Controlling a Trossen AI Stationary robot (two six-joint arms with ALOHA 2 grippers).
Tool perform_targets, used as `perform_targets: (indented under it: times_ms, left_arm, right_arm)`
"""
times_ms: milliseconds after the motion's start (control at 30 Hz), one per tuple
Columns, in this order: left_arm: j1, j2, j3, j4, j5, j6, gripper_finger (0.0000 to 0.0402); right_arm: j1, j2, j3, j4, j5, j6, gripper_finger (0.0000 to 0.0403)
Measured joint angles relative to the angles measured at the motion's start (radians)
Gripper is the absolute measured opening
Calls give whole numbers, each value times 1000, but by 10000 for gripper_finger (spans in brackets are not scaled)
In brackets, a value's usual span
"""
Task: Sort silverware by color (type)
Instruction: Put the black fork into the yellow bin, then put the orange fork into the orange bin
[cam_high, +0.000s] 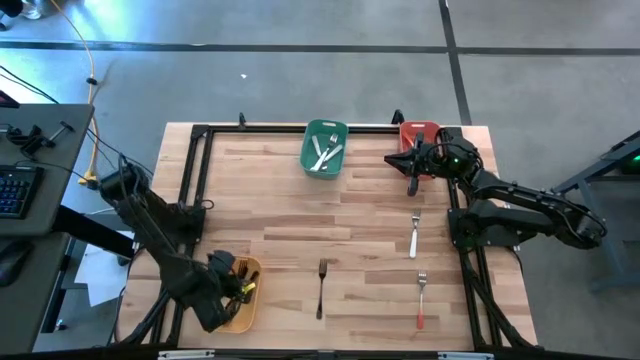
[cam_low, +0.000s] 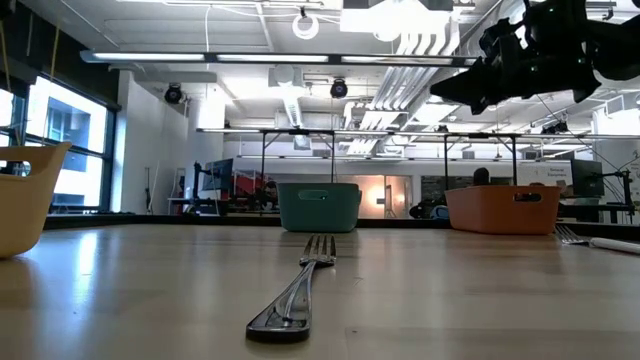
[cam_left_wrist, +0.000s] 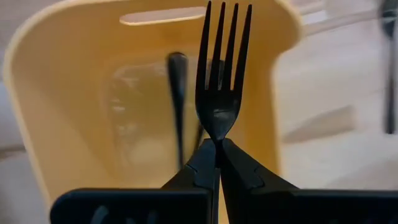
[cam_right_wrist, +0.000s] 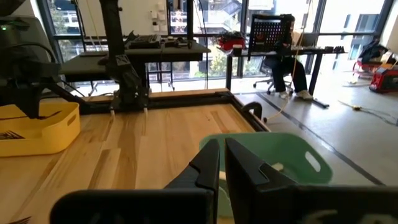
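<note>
My left gripper (cam_left_wrist: 217, 144) is shut on a black fork (cam_left_wrist: 222, 68) and hangs over the yellow bin (cam_left_wrist: 68, 81) at the table's near left (cam_high: 240, 290). Another black fork (cam_left_wrist: 177, 106) lies inside that bin. On the table lie a black fork (cam_high: 321, 288), a white-handled fork (cam_high: 414, 236) and a red-handled fork (cam_high: 421, 300). The green bin (cam_high: 324, 147) holds white-handled forks. My right gripper (cam_high: 412, 170) hovers shut and empty beside the red bin (cam_high: 420, 133) at the far right. My left gripper pinches the black fork at its neck (cam_left_wrist: 217, 132), just below the tines, between its two fingertips. The fingers slant steeply down from above, in line with the fork. The tines stick out beyond the fingertips, clear of the yellow bin; the fingers hide the handle.
A black metal frame (cam_high: 200, 180) runs along the table's left, far and right edges. The wooden table (cam_high: 270, 210) between the yellow and green bins is bare. In the low view the lying black fork (cam_low: 300, 290) is nearest the camera.
</note>
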Motion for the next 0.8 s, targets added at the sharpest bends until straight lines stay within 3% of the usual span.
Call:
perform_targets:
  times_ms: [400, 800]
  left_arm:
    - [-11, 131, 0, -13, 58, 66, 3]
    - [-9, 88, 1, 17, 33, 278, 65]
  right_arm:
    - [0, 0, 0, -102, 0, 28, 9]
    - [0, 0, 0, -140, 0, 101, 13]
